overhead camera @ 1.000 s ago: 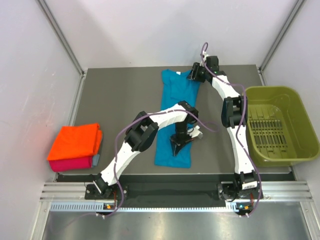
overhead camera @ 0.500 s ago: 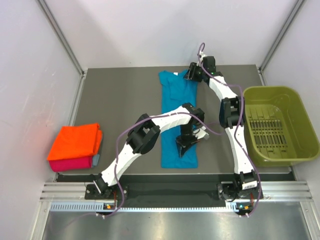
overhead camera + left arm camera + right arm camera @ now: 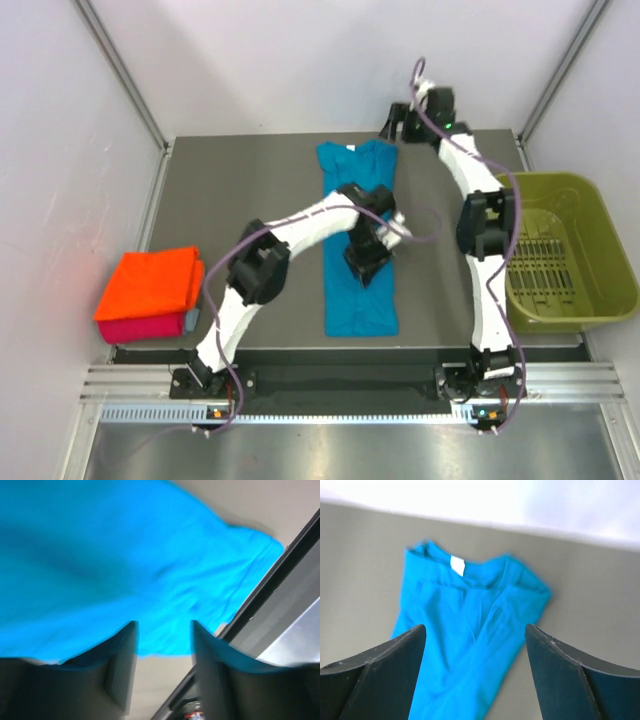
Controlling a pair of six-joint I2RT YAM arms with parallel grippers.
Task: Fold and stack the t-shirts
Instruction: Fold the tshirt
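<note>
Teal t-shirt (image 3: 360, 310), soft creased cloth folded into a long strip, lies mid-counter (image 3: 240, 190), with white label (image 3: 457, 565) at the far neck. Left pincer (image 3: 162, 630) parted over it; right pincer (image 3: 475, 632) spread wide past the collar. Orange t-shirt (image 3: 150, 282) lies on magenta t-shirt (image 3: 140, 327), both folded square, near left.

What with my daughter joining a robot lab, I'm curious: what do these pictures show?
Two white robot arms stand at the near edge of a grey table. One picture looks down from above; the other two come from cameras on the wrists, so the dark shapes are each arm's own fingers. A blue shirt lies in the middle. An orange shirt sits folded on a pink one at left; a green basket stands at right. The left gripper is over the blue shirt, the right gripper near its collar; both are open, holding nothing.
</note>
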